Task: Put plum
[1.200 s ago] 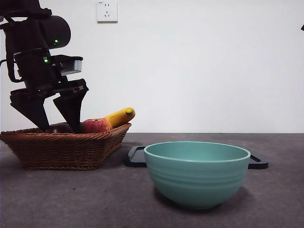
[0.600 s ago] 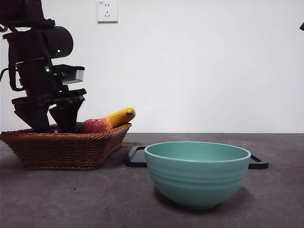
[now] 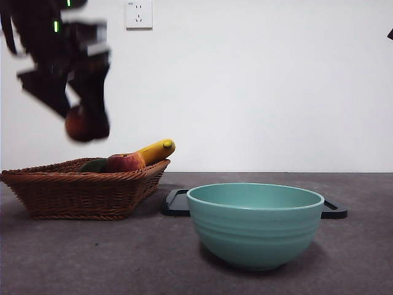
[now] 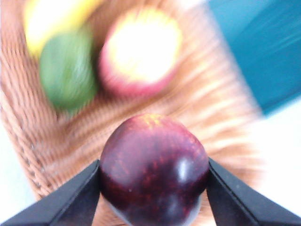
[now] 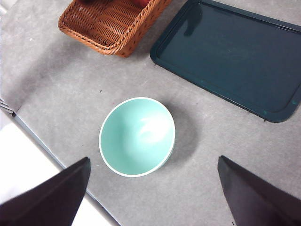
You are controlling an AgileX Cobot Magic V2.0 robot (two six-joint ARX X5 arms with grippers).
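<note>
Since a second ago, when it was down in the basket (image 3: 80, 187), the left tool (image 3: 86, 126) has risen, clamping the plum (image 3: 78, 125) at ten o'clock above the basket; grasp done, placing remains. Right tool (image 5: 150, 197) waits open.

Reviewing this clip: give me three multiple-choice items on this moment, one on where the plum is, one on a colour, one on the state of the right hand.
1. Where is the plum?
A. in the basket
B. held in the left hand, above the basket
C. in the bowl

2. What colour is the bowl?
A. teal
B. red
C. white

3. The right hand is:
A. shut on the tray
B. open, holding nothing
C. shut on the plum

Answers: B, the jaws press the plum's sides; A, front view shows teal; B, its jaws stand wide apart.
</note>
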